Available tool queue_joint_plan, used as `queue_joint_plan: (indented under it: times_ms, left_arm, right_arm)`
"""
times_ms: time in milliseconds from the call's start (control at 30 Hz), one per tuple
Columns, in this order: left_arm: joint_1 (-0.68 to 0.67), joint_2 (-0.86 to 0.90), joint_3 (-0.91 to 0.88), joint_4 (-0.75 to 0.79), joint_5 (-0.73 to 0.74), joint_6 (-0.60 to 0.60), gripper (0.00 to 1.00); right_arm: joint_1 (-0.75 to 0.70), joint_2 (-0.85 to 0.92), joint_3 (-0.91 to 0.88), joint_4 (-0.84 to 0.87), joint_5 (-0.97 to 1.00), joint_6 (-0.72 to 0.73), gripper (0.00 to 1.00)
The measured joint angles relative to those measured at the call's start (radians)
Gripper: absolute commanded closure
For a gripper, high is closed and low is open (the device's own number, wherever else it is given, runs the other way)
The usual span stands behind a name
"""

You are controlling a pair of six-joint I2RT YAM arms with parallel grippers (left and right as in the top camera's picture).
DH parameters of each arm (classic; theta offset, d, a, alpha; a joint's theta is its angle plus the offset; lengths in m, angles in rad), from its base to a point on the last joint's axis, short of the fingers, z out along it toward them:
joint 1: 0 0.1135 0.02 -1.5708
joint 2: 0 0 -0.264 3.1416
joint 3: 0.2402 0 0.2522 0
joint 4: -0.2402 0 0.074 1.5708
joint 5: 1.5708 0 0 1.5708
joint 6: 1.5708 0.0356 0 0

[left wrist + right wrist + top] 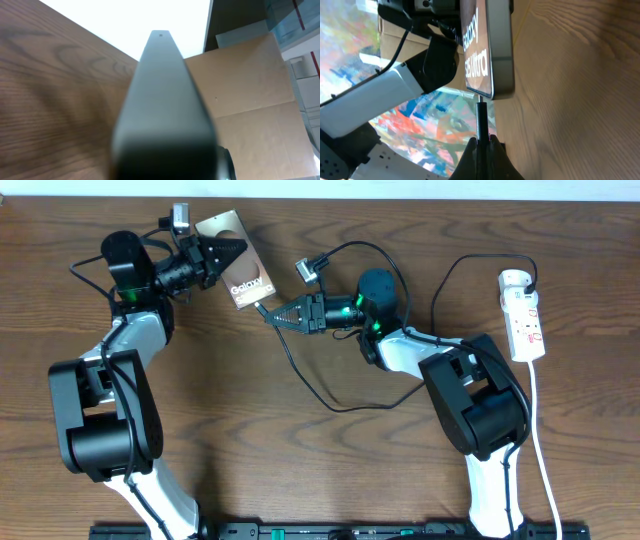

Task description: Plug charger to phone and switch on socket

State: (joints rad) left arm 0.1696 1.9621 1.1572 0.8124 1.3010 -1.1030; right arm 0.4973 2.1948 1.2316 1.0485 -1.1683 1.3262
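Bronze-brown flat phone [248, 278] clamped in closed left hand [222, 250], far-left over wooden counter [330, 480]; long axis pointing at right hand [481, 144], pinched shut on thin black charger [481, 117], tip just at phone's bottom edge.

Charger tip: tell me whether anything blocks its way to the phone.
Nothing visible does. The charger tip, pinched in the right gripper, meets the end edge of the phone with nothing between them.
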Motion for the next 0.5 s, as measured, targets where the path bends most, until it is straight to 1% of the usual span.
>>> queue_joint_plan:
  times_ms: [500]
  left_arm:
    - [0.0, 0.0, 0.0, 0.0, -0.019, 0.0, 0.93]
  right_arm:
    - [0.0, 0.0, 0.0, 0.0, 0.021, 0.018, 0.99]
